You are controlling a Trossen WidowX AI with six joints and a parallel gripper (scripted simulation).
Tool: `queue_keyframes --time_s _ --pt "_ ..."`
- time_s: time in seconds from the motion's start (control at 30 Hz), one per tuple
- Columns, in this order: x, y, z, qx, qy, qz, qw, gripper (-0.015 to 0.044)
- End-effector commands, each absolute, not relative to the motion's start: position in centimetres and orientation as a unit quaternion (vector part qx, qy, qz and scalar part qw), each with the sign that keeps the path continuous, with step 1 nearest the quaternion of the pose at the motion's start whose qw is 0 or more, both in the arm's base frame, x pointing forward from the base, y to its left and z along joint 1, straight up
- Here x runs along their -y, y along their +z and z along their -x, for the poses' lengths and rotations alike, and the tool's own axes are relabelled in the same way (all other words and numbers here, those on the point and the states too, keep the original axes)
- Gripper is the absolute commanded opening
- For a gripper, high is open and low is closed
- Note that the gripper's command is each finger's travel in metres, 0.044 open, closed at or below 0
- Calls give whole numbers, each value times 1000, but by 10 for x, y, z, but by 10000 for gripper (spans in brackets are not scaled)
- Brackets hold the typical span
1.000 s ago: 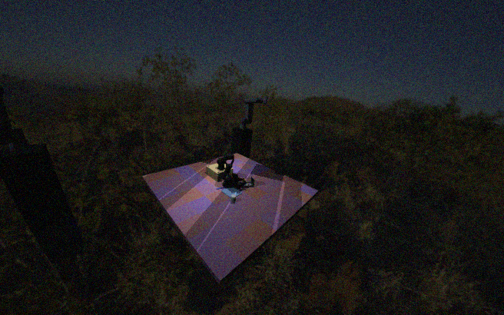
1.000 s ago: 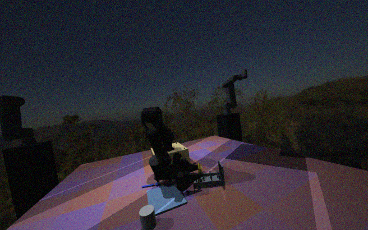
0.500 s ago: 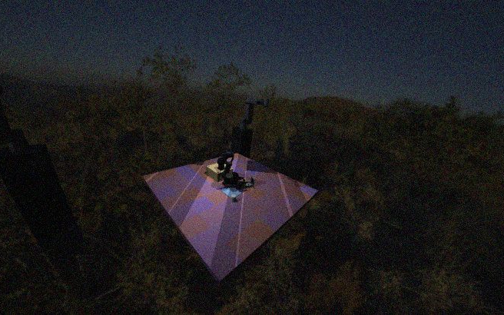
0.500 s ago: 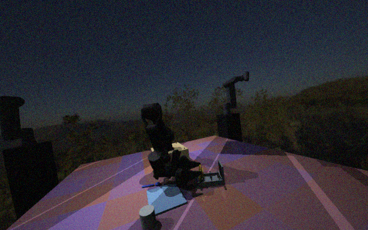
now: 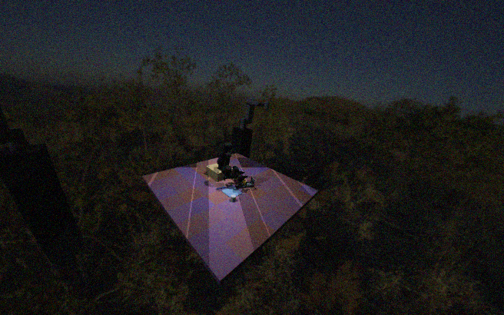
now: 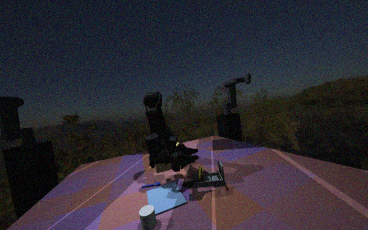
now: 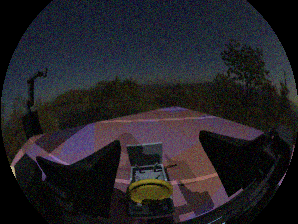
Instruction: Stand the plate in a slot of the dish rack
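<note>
Grey cylinder (image 6: 147,216) near left on the counter (image 6: 279,185), blue sheet (image 6: 165,198) beside it, gripper (image 6: 189,154) open and empty, yellow plate (image 6: 199,171) upright in the dish rack (image 6: 211,178) to its right.

Dim fisheye wrist view, two dark fingers spread wide (nothing between them), yellow plate (image 7: 149,192) standing in grey dish rack (image 7: 145,156), purple-patterned table (image 7: 180,129) beyond.
</note>
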State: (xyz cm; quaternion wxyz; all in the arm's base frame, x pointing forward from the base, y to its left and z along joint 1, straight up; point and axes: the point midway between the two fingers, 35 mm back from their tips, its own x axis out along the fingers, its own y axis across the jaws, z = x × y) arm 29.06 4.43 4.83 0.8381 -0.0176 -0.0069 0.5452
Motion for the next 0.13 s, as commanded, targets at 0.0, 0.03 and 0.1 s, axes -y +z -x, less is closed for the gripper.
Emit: queue_keyframes --time_s 0.0,0.03,0.1 --pt "-43 65 -291 7 548 15 837 400" --pt "-43 70 -292 8 548 15 836 400" --pt "-45 77 -290 7 556 11 831 400"
